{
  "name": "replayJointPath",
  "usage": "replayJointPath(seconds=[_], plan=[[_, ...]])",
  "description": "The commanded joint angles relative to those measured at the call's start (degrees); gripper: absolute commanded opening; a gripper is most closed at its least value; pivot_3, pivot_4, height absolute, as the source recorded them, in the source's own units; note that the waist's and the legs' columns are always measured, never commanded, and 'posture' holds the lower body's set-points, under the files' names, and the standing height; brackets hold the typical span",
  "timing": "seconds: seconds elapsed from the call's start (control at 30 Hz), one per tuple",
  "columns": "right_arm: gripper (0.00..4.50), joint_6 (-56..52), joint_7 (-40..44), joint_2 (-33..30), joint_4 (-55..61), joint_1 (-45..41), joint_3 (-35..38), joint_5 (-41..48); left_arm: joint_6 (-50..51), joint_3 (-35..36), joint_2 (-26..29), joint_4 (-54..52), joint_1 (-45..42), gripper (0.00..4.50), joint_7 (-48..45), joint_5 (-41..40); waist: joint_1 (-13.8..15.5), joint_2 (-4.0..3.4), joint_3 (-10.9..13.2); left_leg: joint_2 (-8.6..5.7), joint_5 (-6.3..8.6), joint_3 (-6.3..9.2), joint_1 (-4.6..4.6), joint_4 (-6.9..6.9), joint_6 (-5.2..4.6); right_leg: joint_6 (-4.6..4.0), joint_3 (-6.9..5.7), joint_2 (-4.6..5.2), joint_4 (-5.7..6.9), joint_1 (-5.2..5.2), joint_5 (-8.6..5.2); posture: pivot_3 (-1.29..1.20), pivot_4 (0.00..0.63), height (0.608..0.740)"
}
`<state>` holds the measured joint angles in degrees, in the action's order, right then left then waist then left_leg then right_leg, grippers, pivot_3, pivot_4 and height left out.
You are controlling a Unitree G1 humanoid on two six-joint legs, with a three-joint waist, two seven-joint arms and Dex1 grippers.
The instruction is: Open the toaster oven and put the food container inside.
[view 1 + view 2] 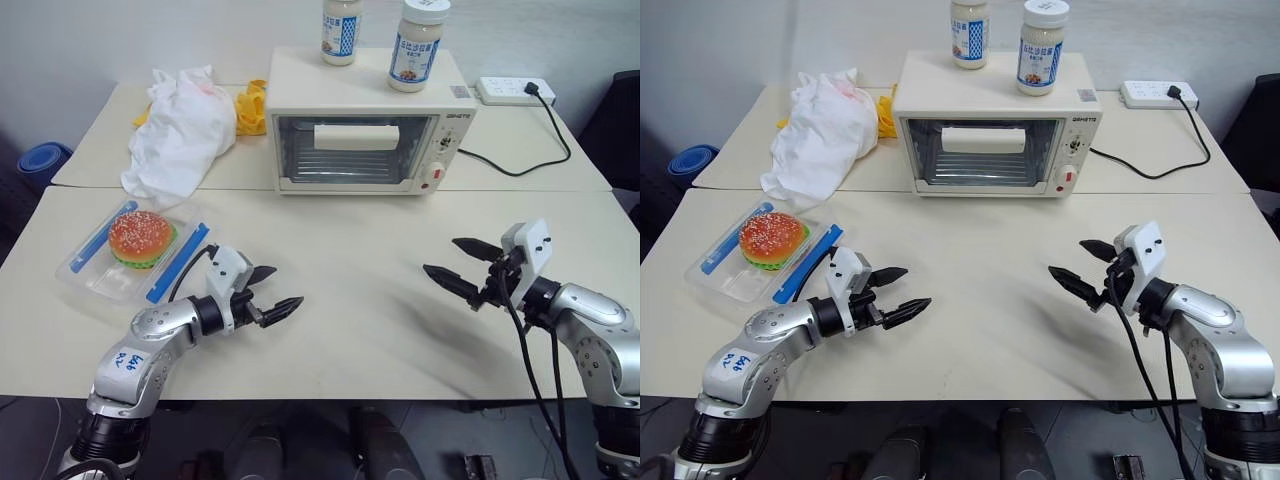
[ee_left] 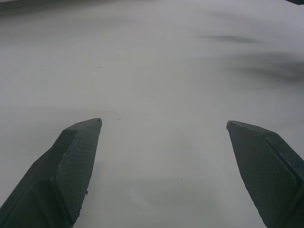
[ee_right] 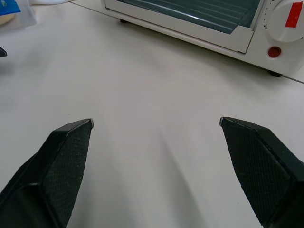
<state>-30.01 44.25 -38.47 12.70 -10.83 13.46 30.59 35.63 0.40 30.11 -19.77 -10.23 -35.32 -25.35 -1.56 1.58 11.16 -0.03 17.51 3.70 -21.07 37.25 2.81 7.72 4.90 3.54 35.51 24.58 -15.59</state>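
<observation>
Toaster oven [image 1: 360, 125] at twelve o'clock on the far table, door shut, white bar handle [image 1: 356, 137] across the upper glass, wire rack visible behind it; two white-lidded jars [image 1: 419, 44] standing on its roof. Food container [image 1: 134, 256] at about ten o'clock, flat on the near table, toy hamburger [image 1: 140, 238] seen through the clear lid, blue clip strips along both long sides. Left gripper [image 1: 270, 293] at eight o'clock, just beside the container's near corner but apart from it, fingers spread wide, nothing held. Right gripper [image 1: 463, 264] at four o'clock, likewise spread and empty, low over bare tabletop [image 1: 360, 260], well short of the oven. Door likely light and hinged at the bottom: best taken by the bar handle from above and pulled down and outward; handle looks smooth and stiff, so a slip is possible without a square pinch. Jars on the roof may rock if the oven gets tugged forward. Container probably light, thin-walled, somewhat flexible and slick; clear lid might bow under a hard squeeze. Best hold judged across the short width at the blue strips, where the walls look stiffest, kept level so the burger stays put. White cloth [image 1: 180, 135] at eleven o'clock clear of both paths.
</observation>
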Motion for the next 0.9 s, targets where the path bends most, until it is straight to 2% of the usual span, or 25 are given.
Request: replayJointPath(seconds=[0.03,0.27,0.4,0.53,0.67,0.73,0.9], plan=[[4.47,1.1,-0.2,0.3,1.5,-0.4,0.1,0.1,-0.5,-0.3,0.3,-1.4,-0.4,4.5,0.6,1.2,0.0,0.0,0.0,0.0,0.0,0.0,0.0,0.0,0.0,0.0,0.0,0.0,0.0,0.0,0.0,0.0,0.15,0.74],[4.47,0.3,-0.2,0.4,1.8,-0.5,-0.2,0.4,1.6,0.6,-0.8,-1.5,-0.6,4.5,1.6,-0.1,0.0,0.0,0.0,0.0,0.0,0.0,0.0,0.0,0.0,0.0,0.0,0.0,0.0,0.0,0.0,0.0,0.15,0.74],[4.47,-1.4,-0.1,0.6,1.8,-1.0,0.1,2.1,3.9,2.6,-1.5,-3.4,0.0,4.5,-0.2,-5.1,0.0,0.0,0.0,0.0,0.0,0.0,-0.01,0.01,0.0,0.0,0.0,0.0,0.01,0.0,0.0,0.0,0.15,0.74],[4.47,-1.6,-0.3,0.7,1.7,-2.7,-0.7,1.8,4.4,2.0,-1.0,-3.9,-1.0,4.5,1.0,-4.1,-0.1,0.0,0.0,0.0,0.0,0.0,0.0,0.0,0.0,0.0,0.01,0.0,0.01,0.0,0.0,0.0,0.15,0.74],[4.47,-2.9,-0.8,1.5,0.4,-6.5,-0.8,3.1,5.9,3.8,-1.0,-5.3,-2.6,4.5,0.0,-7.3,0.0,0.0,0.0,0.0,0.0,0.0,0.01,0.01,0.0,0.0,0.0,-0.01,0.02,0.01,0.0,0.0,0.15,0.74],[4.47,-3.6,-0.4,2.0,-1.3,-10.9,-1.4,3.9,7.8,6.8,-0.4,-7.8,-5.6,4.5,-1.1,-12.5,-0.1,0.01,0.0,0.0,0.0,0.02,-0.01,0.02,0.0,0.0,-0.01,0.0,0.02,0.01,0.0,0.0,0.15,0.74],[4.47,-2.5,-0.5,4.5,-8.7,-21.3,-3.9,1.9,11.4,10.6,3.5,-8.8,-13.6,4.5,-2.8,-19.2,-0.2,0.01,0.0,0.0,0.0,0.05,-0.03,0.05,0.0,0.01,-0.04,0.0,0.02,0.01,0.0,0.0,0.15,0.74]])
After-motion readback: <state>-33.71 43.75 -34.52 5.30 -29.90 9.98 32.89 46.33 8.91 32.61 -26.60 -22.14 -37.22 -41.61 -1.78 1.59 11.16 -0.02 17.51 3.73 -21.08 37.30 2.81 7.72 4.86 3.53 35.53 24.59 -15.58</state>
